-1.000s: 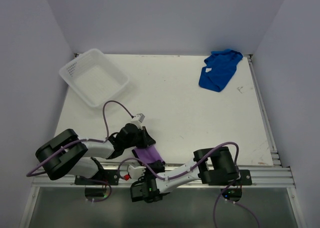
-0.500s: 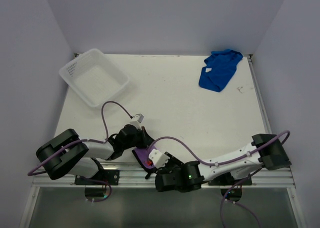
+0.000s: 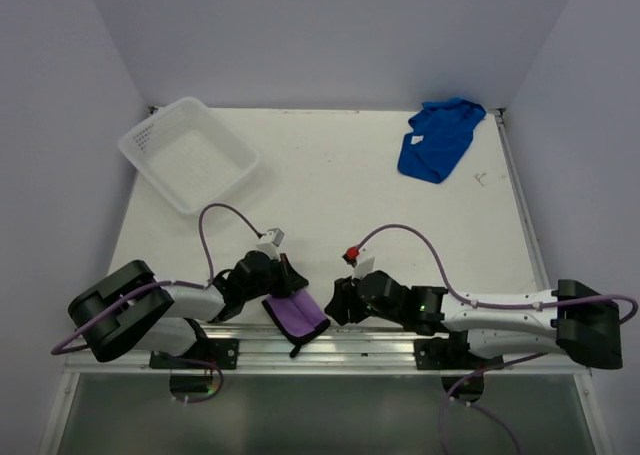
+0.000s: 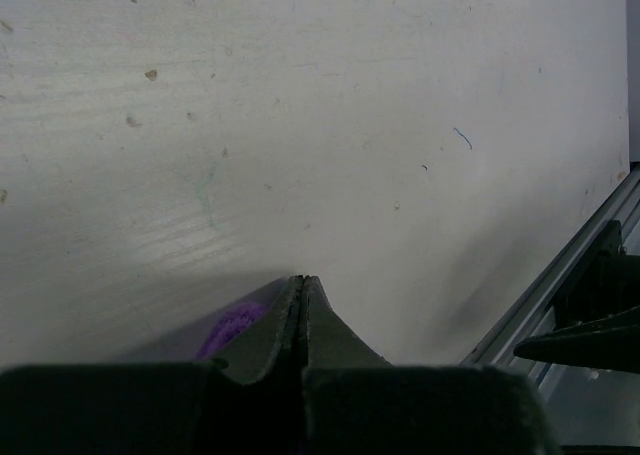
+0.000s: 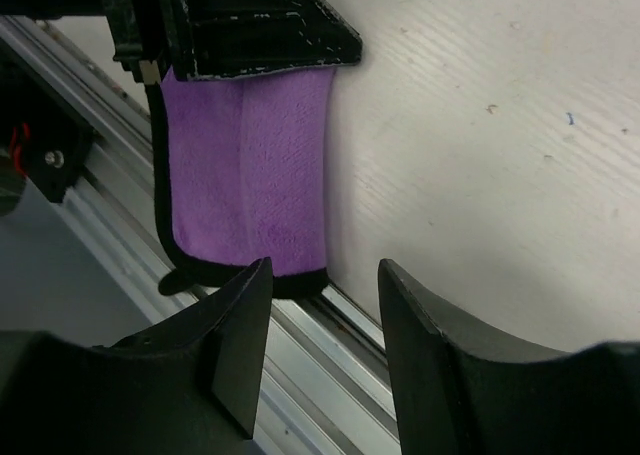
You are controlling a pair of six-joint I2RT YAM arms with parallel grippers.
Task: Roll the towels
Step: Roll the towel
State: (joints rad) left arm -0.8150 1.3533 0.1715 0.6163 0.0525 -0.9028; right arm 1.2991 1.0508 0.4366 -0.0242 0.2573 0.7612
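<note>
The far end of the purple towel [image 5: 250,175] is hidden under the left gripper [image 4: 303,285]. That gripper's own camera shows only a sliver of purple beside its fingers. The fingers are pressed flat together with no gap, and whether any cloth is pinched between them cannot be made out. The towel lies as a narrow flat strip with a dark border at the near edge of the table [image 3: 380,225], between the two arms. Its near end reaches the metal rail [image 5: 120,245], where a small dark loop sticks out. The right gripper [image 5: 323,270] hangs just beside that end with its jaws spread apart and nothing between them, clear of the cloth. In the overhead view the right arm lies low and stretched along the front edge, and its fingers are too small there to read. The blue towel [image 3: 438,140] lies crumpled in the far right corner of the table, well apart from both arms, and its folds hide its outline. The white basket [image 3: 152,120] sits at an angle in the far left corner and holds nothing.
</note>
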